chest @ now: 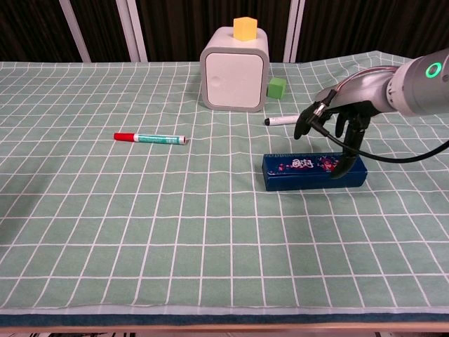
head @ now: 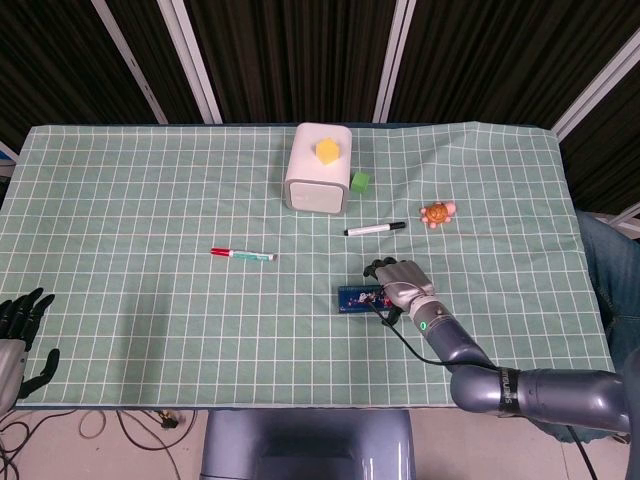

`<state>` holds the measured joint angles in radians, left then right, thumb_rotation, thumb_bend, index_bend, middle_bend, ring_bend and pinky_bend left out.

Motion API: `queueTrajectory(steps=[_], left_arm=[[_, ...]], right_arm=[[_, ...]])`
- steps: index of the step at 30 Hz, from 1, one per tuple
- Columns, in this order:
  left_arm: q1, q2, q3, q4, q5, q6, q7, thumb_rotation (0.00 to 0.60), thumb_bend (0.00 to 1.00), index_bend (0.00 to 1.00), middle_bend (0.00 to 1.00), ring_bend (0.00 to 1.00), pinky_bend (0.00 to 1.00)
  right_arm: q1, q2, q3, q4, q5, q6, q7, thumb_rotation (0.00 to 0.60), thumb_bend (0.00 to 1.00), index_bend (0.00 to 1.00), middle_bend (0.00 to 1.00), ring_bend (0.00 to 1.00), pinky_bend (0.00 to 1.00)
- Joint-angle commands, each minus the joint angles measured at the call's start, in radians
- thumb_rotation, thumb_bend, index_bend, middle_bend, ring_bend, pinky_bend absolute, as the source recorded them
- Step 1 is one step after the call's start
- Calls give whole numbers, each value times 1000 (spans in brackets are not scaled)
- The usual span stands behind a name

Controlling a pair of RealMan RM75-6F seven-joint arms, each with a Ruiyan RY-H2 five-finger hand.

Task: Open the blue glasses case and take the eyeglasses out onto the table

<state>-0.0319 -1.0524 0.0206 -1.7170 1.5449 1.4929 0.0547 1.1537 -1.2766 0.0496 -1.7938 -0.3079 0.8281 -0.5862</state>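
The blue glasses case [chest: 314,171] lies shut on the green checked tablecloth [chest: 105,210], in front of the white box [chest: 233,77] and right of centre. The right hand [chest: 337,116] hangs over the right end of the case with its fingers [chest: 348,151] spread and pointing down; one fingertip reaches the case's top edge, and nothing is held. The left hand [head: 18,335] rests off the table's near left corner, fingers apart and empty. A red-capped marker [chest: 149,138] lies to the left, a black-capped marker [head: 374,229] behind the case, and a toy turtle [head: 437,213] further right.
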Motion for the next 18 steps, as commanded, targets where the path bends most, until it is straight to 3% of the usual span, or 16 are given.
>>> queueTrajectory(steps=[1, 18], left_arm=[[0, 1, -2, -2, -3, 0, -2, 600, 446, 28, 0, 0, 0], [-4, 6, -3, -7, -18, -14, -6, 600, 446, 28, 0, 0, 0]], right_arm=[[17, -62, 8, 26, 27, 50, -6, 600, 194, 207, 181, 129, 230], [88, -146, 25, 101, 163, 36, -70, 600, 194, 207, 299, 138, 230]])
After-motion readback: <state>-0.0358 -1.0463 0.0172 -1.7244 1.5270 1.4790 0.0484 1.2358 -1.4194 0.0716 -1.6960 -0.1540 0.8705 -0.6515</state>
